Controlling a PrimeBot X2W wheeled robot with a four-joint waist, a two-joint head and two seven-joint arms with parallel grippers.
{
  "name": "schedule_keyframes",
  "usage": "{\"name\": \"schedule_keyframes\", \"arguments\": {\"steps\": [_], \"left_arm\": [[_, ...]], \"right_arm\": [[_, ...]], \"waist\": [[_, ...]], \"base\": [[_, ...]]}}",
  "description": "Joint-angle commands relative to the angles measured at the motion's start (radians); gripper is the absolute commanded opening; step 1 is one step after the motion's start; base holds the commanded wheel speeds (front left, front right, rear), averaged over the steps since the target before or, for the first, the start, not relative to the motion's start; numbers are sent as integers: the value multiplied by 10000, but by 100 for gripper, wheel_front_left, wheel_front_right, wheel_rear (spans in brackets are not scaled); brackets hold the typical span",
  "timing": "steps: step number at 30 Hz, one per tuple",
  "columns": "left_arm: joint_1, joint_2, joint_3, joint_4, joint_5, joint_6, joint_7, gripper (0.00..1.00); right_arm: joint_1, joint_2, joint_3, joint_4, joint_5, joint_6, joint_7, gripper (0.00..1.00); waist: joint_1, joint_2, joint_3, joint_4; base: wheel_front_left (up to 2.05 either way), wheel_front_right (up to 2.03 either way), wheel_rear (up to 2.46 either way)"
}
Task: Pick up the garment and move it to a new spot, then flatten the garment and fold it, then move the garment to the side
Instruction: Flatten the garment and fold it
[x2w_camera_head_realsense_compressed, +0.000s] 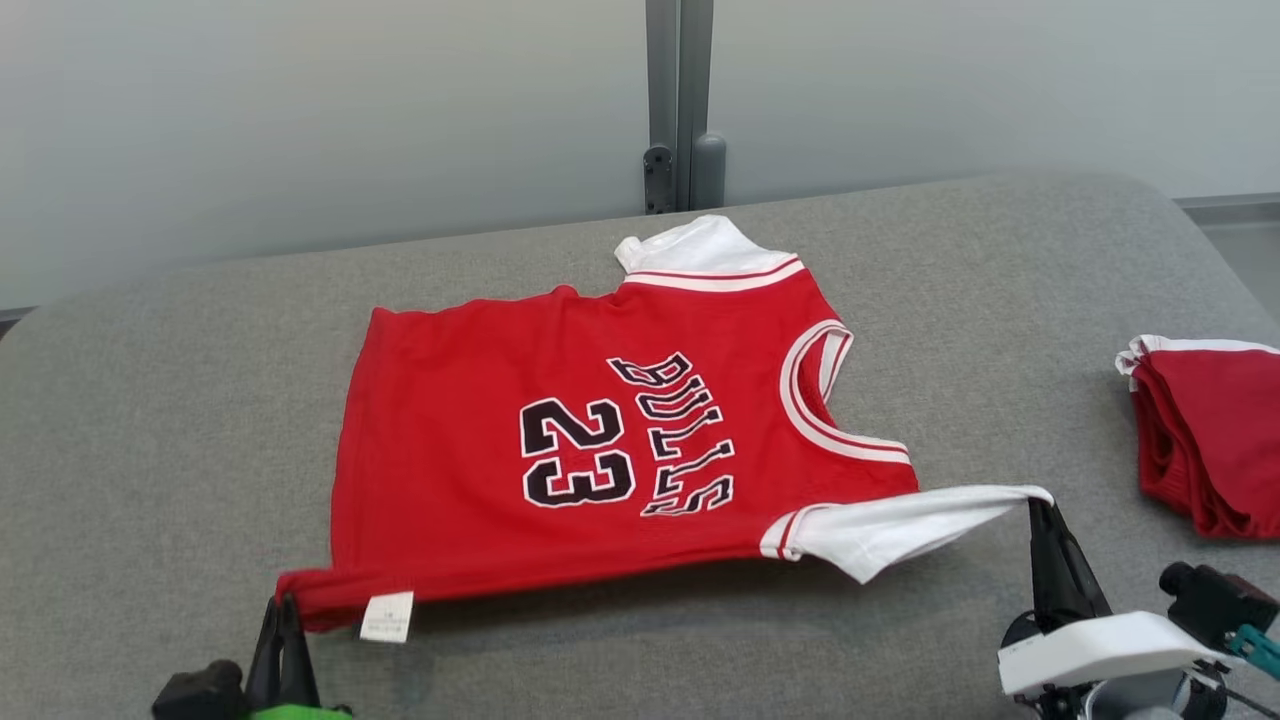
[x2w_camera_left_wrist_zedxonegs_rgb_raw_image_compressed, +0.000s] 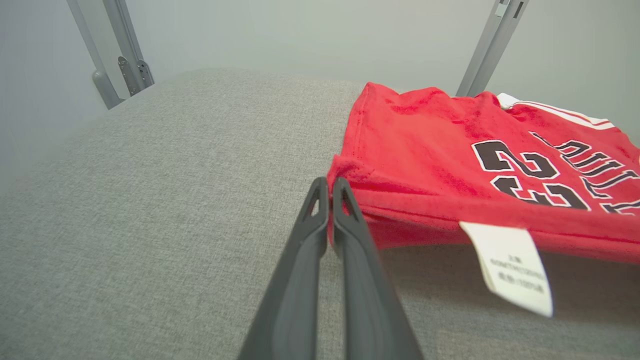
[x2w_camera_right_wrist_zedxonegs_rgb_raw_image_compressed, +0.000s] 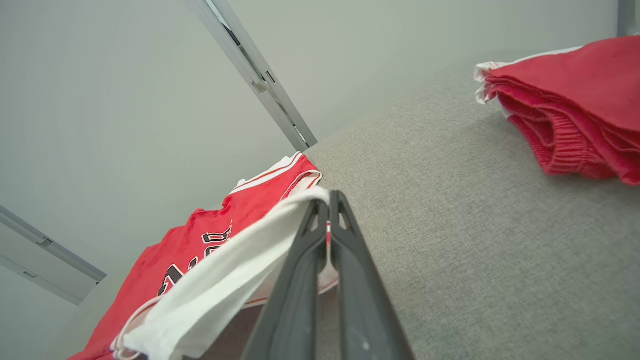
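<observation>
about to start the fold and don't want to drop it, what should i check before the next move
1. Left fingers shut on the hem corner of the jersey: ok.
2. Right fingers shut on the white sleeve tip: ok.
3. Near edge raised off the table between the two grips: ok.
4. Jersey body lying flat, print facing up: ok.
5. Folded red pile at the right lies apart from the jersey: ok.
6. Both fabric layers caught at the hem corner: cannot tell.
</observation>
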Motion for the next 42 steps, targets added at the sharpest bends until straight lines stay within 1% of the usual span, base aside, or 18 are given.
{"name": "schedule_keyframes", "arguments": {"steps": [1,7,15,22,31,32,33,34,37,42], "left_arm": [[-342,67,-190,75,20,51,3,0],[-1633,66,-706,450,112,150,3,0],[-3331,67,-729,933,362,112,3,0],[-4375,68,-723,1625,547,152,3,0],[-4953,70,-651,2063,760,207,2,0],[-4992,70,-604,1970,720,261,2,41],[-4985,70,-563,1912,575,264,2,92],[-4920,65,-574,1861,496,283,3,100],[-4583,67,-561,1496,292,398,5,100],[-3878,73,-781,926,64,562,3,100]], "right_arm": [[-344,-73,45,222,-145,-21,-27,0],[-1786,-83,114,1030,-525,-16,-25,0],[-3691,-152,-4,1790,-894,-16,-27,0],[-4939,-272,-62,2615,-1256,-16,-25,0],[-5818,-278,-256,3295,-1728,-15,-27,0],[-5866,-275,-256,3309,-1736,-16,-27,35],[-5885,-258,-236,3330,-1733,-16,-27,69],[-5900,-244,-229,3311,-1738,-16,-25,100],[-5720,-230,-325,3051,-1829,-16,-27,100],[-4850,-212,-392,2304,-1755,-15,-25,100]], "waist": [[1,0,329,44],[1,0,1242,182],[1,0,2394,365],[1,0,3025,518],[1,0,3399,674],[1,0,3419,682],[1,0,3427,683],[1,0,3428,681],[1,0,3387,666],[1,0,3265,633]], "base": [[0,0,0],[0,0,0],[0,0,0],[0,0,0],[0,0,0],[0,0,0],[0,0,0],[0,0,0],[0,0,0],[0,0,0]]}}
